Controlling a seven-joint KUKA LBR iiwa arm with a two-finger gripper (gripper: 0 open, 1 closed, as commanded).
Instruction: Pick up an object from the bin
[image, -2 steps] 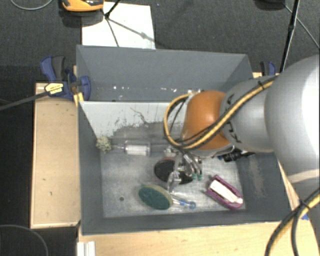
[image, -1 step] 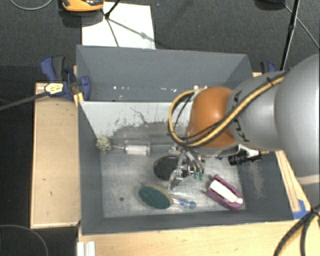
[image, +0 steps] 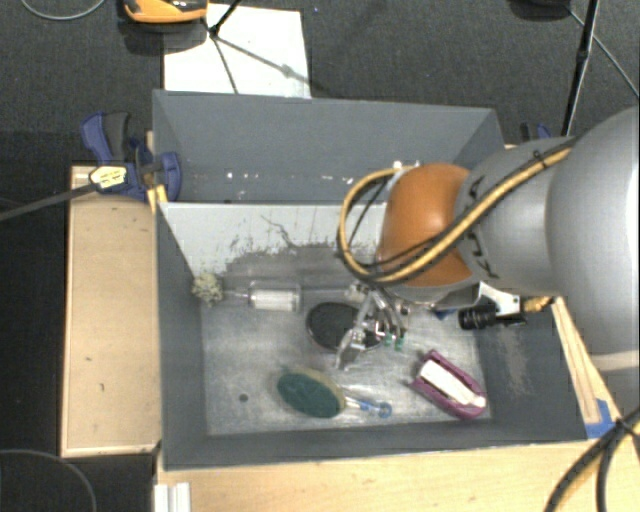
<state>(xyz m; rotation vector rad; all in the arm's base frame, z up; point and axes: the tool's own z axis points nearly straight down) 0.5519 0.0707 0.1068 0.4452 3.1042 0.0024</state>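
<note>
My gripper (image: 362, 345) hangs low in the middle of the bin, under the orange wrist cover. Its tips are right beside a dark grey round flat stone-like thing (image: 328, 323), at that thing's right edge. Just below and left lies a dark green oval pad (image: 308, 393) with a pale rim. A clear pen-like thing with a blue tip (image: 367, 406) lies next to the pad.
A purple and white block-shaped thing (image: 450, 385) lies at the right of the bin floor. A clear tube or small bottle (image: 272, 296) lies along the back wall, with a pale crumpled bit (image: 207, 288) at the back left corner. The arm covers the bin's right back part.
</note>
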